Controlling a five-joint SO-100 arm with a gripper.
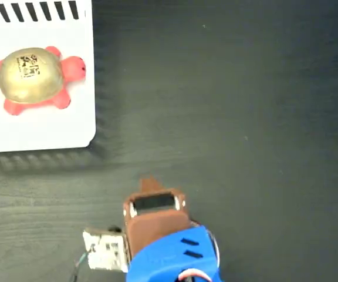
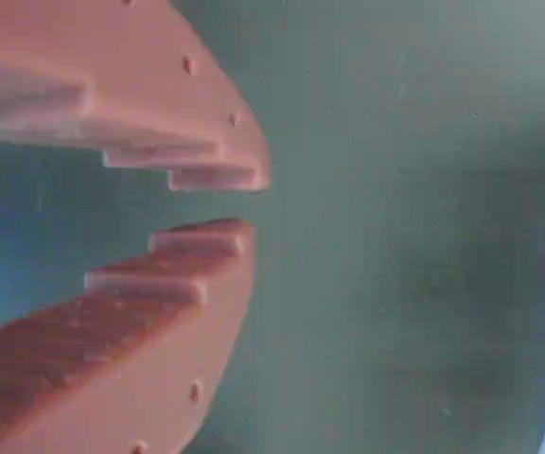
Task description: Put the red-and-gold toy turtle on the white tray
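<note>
Pincer [image 2: 254, 203] is seen close-up in the wrist view: two terracotta stepped jaws, tips parted by a narrow gap, nothing pinched between them, nothing touched. Only blurred grey-green surface is seen behind the tips. A pale sliver is visible at the lower right edge of that view; what it is cannot be told.

Bench [image 1: 245, 117] is shown from above in the fixed view: dark, almost black wood grain, bare over most of its area. No room beyond it is shown.

Tray [image 1: 81, 76] is laid at the bench's top left corner, white, black slanted stripes along its top and left edges, partly cut off by the frame. Turtle [image 1: 34, 79] is resting on the tray near its middle, gold shell up, black mark on the shell, red head pointed toward the tray's right edge.

Arm [image 1: 169, 252] is placed at the bench's bottom edge, brown wrist over a blue segment, well apart from the tray.
</note>
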